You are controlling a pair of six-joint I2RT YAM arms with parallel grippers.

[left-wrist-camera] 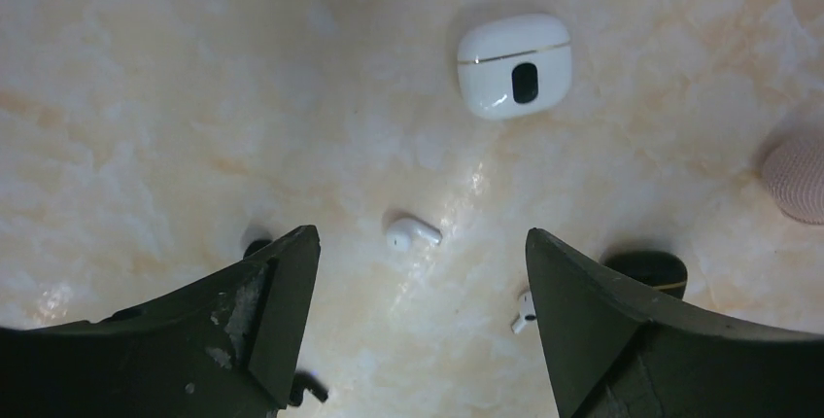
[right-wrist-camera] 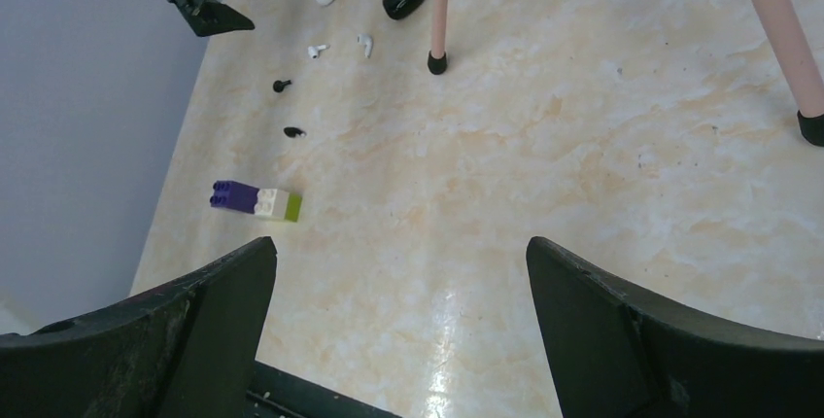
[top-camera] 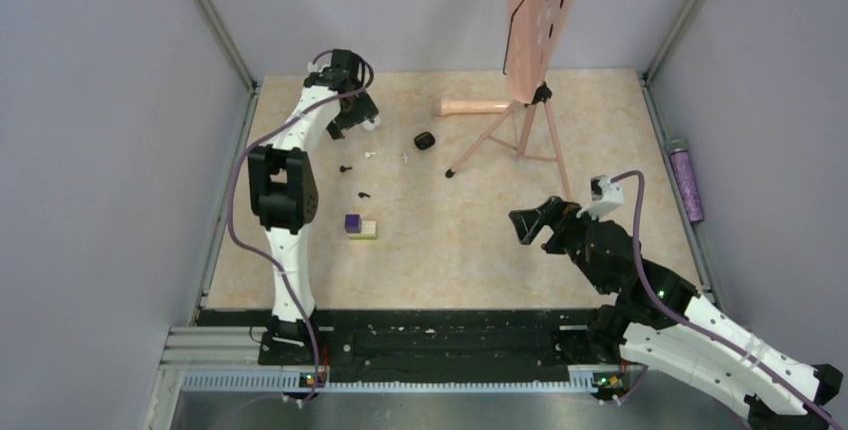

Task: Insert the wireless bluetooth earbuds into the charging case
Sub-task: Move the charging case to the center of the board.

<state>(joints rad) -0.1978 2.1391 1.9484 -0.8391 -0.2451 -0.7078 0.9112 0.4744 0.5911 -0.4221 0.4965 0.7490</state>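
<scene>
Upper left in the top view, the left claw (top-camera: 357,120) hangs open, holding nothing. Just below it, the two black earbuds (top-camera: 346,167) lie on the tabletop (top-camera: 470,200). The black charging case (top-camera: 424,140) sits up to their right. Lower right, the right claw (right-wrist-camera: 402,243) is open too. Picking up seems to be the step now: next, the left claw must grip the white charging case.

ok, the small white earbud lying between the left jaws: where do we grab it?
Top-down with the left gripper. The small white plastic earbud lies flat on the marbled tabletop, rounded head left, short stem right, in line with the jaws. Probably turn the wrist and pinch across the head, its thickest part.
</scene>
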